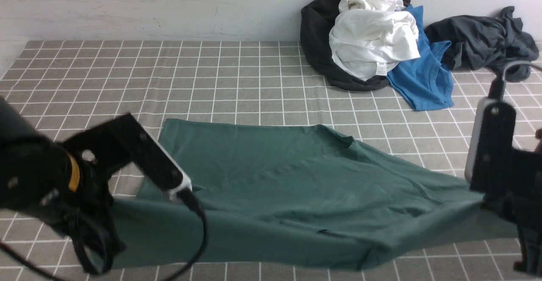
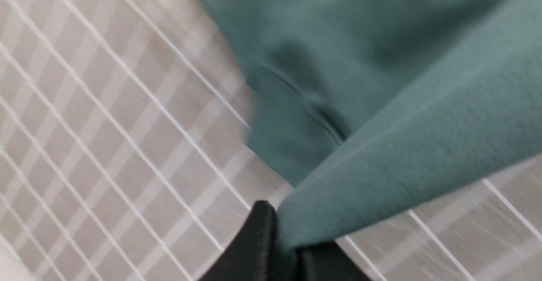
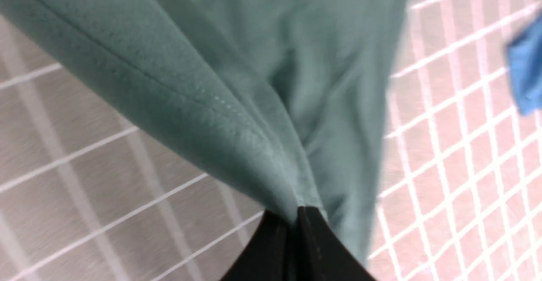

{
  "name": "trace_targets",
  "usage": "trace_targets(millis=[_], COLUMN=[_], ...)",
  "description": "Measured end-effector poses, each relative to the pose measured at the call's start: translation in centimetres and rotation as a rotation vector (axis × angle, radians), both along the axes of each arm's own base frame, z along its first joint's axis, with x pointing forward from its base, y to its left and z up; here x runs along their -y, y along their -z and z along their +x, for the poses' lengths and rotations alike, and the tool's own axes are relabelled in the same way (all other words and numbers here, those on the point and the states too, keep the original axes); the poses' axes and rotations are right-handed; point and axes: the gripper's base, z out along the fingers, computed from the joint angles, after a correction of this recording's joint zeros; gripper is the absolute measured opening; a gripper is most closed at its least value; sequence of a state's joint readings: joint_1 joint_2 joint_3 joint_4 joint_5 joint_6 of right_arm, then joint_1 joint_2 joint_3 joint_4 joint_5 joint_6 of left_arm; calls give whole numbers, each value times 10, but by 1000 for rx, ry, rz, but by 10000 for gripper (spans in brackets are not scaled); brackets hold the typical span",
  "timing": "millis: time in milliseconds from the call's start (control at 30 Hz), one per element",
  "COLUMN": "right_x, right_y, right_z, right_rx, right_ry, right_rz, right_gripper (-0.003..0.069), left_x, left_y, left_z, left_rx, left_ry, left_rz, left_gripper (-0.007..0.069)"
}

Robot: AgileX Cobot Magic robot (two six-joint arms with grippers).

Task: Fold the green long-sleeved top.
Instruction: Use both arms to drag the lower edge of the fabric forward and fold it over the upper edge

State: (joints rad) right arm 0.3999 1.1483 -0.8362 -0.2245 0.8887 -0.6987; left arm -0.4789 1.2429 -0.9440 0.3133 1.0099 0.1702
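Observation:
The green long-sleeved top (image 1: 288, 179) lies spread across the middle of the checked table cover, its near edge lifted and stretched between my two arms. My left gripper (image 1: 111, 247) is at the lower left. In the left wrist view its black fingertips (image 2: 281, 238) are shut on a taut fold of the green cloth (image 2: 402, 154). At the right edge my right gripper (image 1: 487, 202) pulls a corner of the top to a point. In the right wrist view its jaws (image 3: 296, 217) are pinched together on a seamed edge of the cloth (image 3: 237, 82).
A heap of clothes lies at the back right against the wall: a black garment (image 1: 317, 39), a white one (image 1: 372, 39), a bright blue t-shirt (image 1: 423, 73) and a dark grey garment (image 1: 482, 39). The grey checked cover (image 1: 127, 73) stretches to the back left.

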Motion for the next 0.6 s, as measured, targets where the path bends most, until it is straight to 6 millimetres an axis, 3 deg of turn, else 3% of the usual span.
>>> trace_targets(millis=[67, 133, 167, 333, 367, 433, 467, 600], right_x=[2, 8, 8, 17, 17, 17, 17, 14], right_y=[-3, -2, -4, 15, 14, 28, 29, 55], right_z=[16, 48, 49, 110, 113, 138, 139, 169], right_rx=[-8, -40, -34, -111, -107, -134, -135, -153], right_ry=[45, 114, 120, 232, 233, 259, 260, 266], right_rz=[24, 51, 56, 124, 128, 146, 145, 147], right_gripper=[4, 4, 4, 4, 4, 4, 4, 4], left_x=[-4, -8, -9, -12, -12, -10, -11, -7], left_y=[-9, -10, -12, 2, 0, 15, 14, 45], left_z=[21, 55, 57, 125, 128, 154, 155, 186], left_rx=[18, 4, 12, -16, -10, -32, -26, -60], left_ry=[-9, -28, -33, -95, -97, -105, -106, -99], left_rz=[-25, -46, -54, -74, -76, -66, -66, -26], left_gripper=[13, 13, 13, 13, 13, 13, 13, 29])
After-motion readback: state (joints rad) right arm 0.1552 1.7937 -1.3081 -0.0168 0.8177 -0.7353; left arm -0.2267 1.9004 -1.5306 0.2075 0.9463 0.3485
